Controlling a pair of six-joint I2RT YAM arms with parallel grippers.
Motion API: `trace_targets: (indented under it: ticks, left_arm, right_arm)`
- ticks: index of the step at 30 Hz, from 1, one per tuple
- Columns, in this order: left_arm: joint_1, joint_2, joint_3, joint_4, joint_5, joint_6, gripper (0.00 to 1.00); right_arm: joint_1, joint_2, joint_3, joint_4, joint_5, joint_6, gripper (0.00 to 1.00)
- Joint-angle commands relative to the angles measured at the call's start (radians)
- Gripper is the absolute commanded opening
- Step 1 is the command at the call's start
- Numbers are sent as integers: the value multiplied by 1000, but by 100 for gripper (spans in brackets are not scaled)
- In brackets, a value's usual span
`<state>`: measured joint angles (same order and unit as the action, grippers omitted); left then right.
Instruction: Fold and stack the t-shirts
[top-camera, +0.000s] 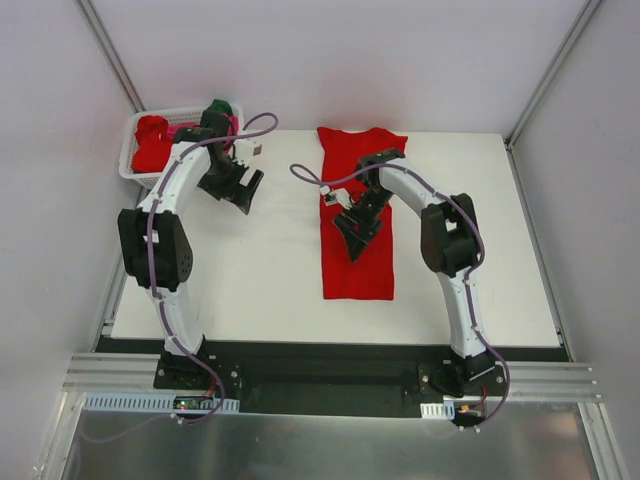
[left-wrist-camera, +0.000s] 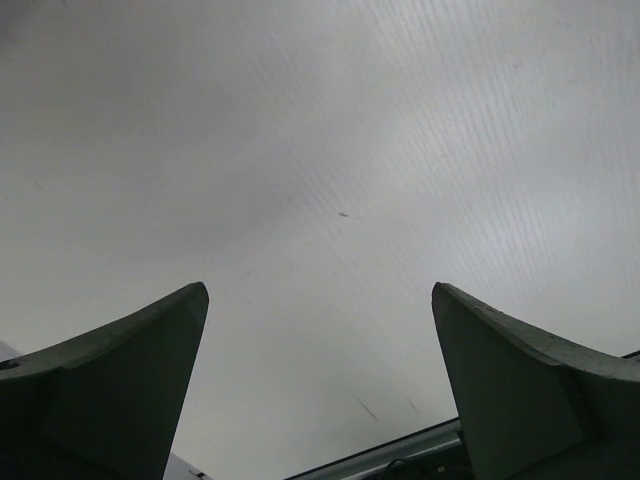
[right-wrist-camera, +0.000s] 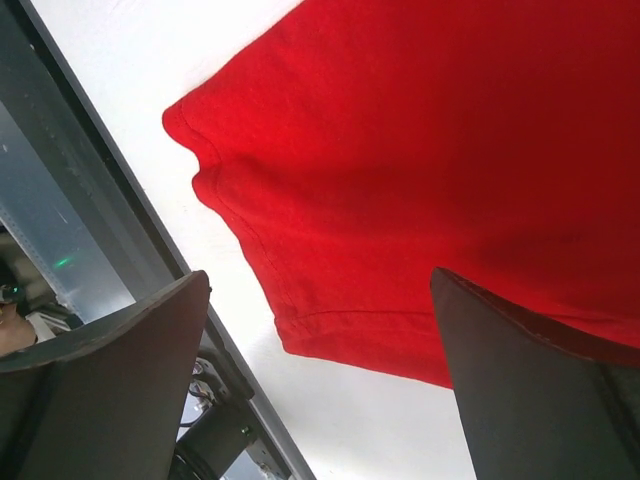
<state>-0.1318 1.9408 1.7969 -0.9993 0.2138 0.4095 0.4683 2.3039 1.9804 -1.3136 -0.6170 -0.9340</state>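
A bright red t-shirt (top-camera: 358, 270) lies flat on the white table as a long narrow strip, collar end at the back. My right gripper (top-camera: 353, 240) hovers over its middle, open, with nothing between the fingers. In the right wrist view, the red t-shirt (right-wrist-camera: 450, 150) fills the upper right, its near hem corner between my open right gripper (right-wrist-camera: 318, 285). My left gripper (top-camera: 247, 195) is open over bare table just right of the basket. In the left wrist view, only table shows between the open left gripper (left-wrist-camera: 320, 290). More t-shirts sit bunched in the basket: red (top-camera: 152, 140), pink (top-camera: 186, 128) and dark green (top-camera: 222, 106).
The white lattice basket (top-camera: 128, 165) stands at the table's back left corner, partly covered by my left arm. White enclosure walls close in the back and sides. A dark metal rail (right-wrist-camera: 100, 200) runs along the table's near edge.
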Motion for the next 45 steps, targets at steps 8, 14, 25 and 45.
trace_targets:
  ticks: [8, 14, 25, 45]
  left_arm:
    - [9, -115, 24, -12, -36, 28, 95]
    - [9, -109, 22, -13, -24, 25, 95]
    - [9, -92, 21, -13, -19, 29, 95]
    - [-9, -57, 64, -16, 7, 28, 95]
  right_arm:
    - [58, -6, -112, -111, -108, -32, 96]
    - [73, 25, -115, -147, -142, -65, 96]
    - [134, 80, -133, -165, -246, -49, 96]
    - [66, -38, 135, -299, -193, -11, 96]
